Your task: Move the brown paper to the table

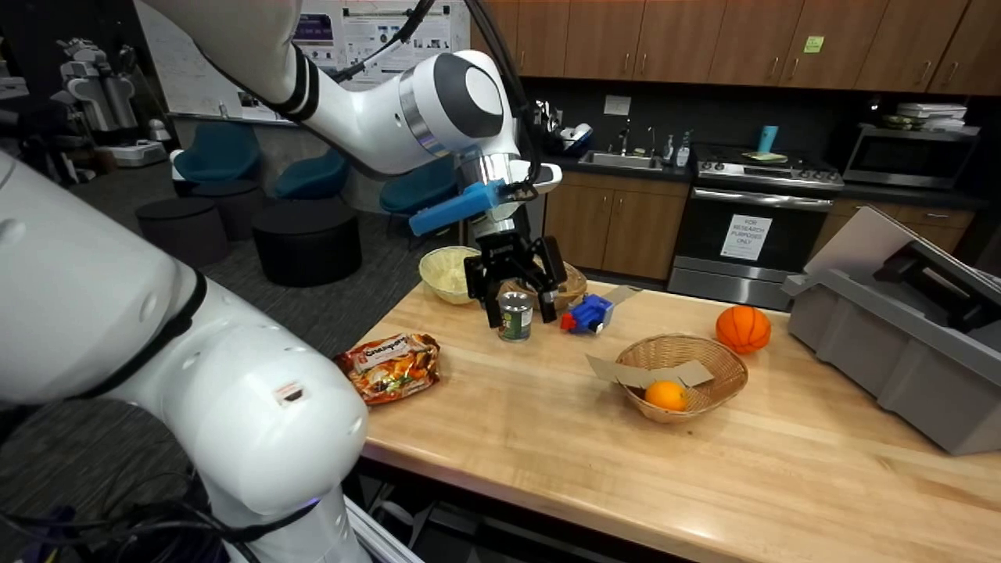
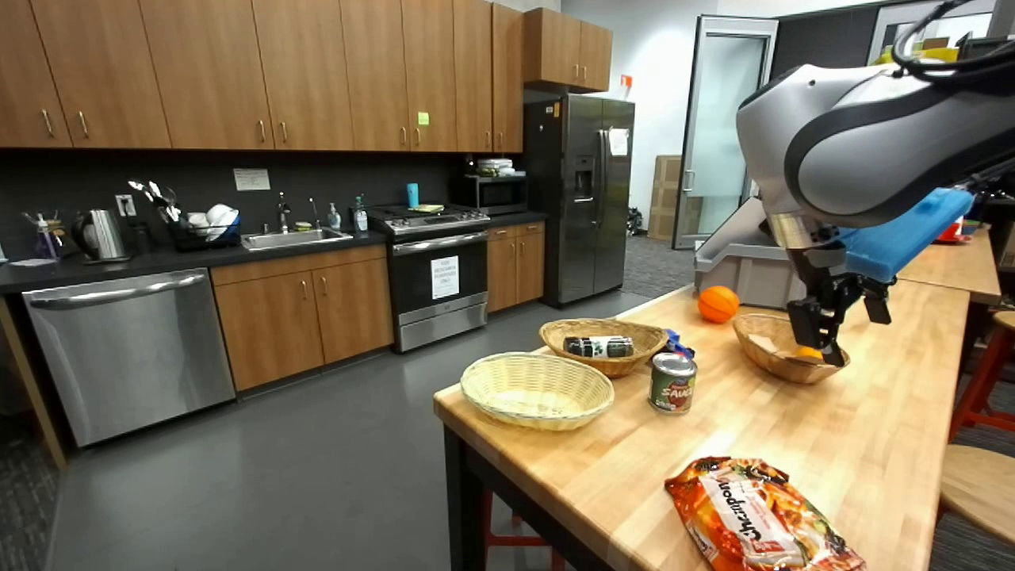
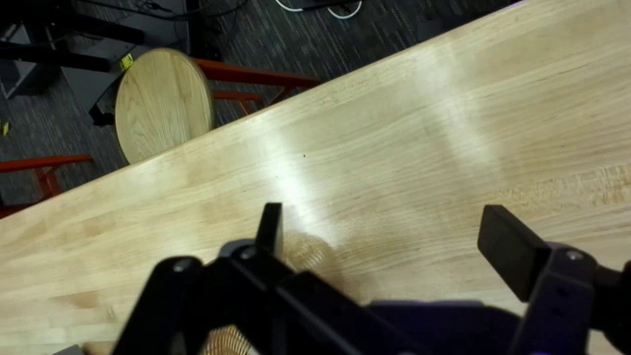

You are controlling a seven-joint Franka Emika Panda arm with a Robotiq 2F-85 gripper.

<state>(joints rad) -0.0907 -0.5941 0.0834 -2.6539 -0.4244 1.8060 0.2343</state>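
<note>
The brown paper point(image 1: 624, 371) rests across the round wicker bowl point(image 1: 713, 400), one end jutting past the rim and the other lying inside beside an orange point(image 1: 666, 396). In an exterior view only a small part of the brown paper point(image 2: 763, 342) shows above the bowl's side. That bowl stands on the light-wood table point(image 1: 508, 446). My gripper point(image 1: 522, 314) hangs above the tabletop, apart from the paper. In the wrist view the gripper point(image 3: 389, 236) is wide open, with bare table below and nothing between its fingers. Part of a wicker rim appears at the bottom there.
A sauce can point(image 2: 672, 383), an orange-red snack bag point(image 1: 391, 367), a pale basket point(image 2: 507, 416) and a brown basket point(image 2: 610, 366) share the table. A blue toy point(image 1: 588, 314) lies by another tan strip point(image 1: 623, 294). An orange ball point(image 1: 743, 329) and grey bin point(image 1: 899, 375) stand beyond the bowl.
</note>
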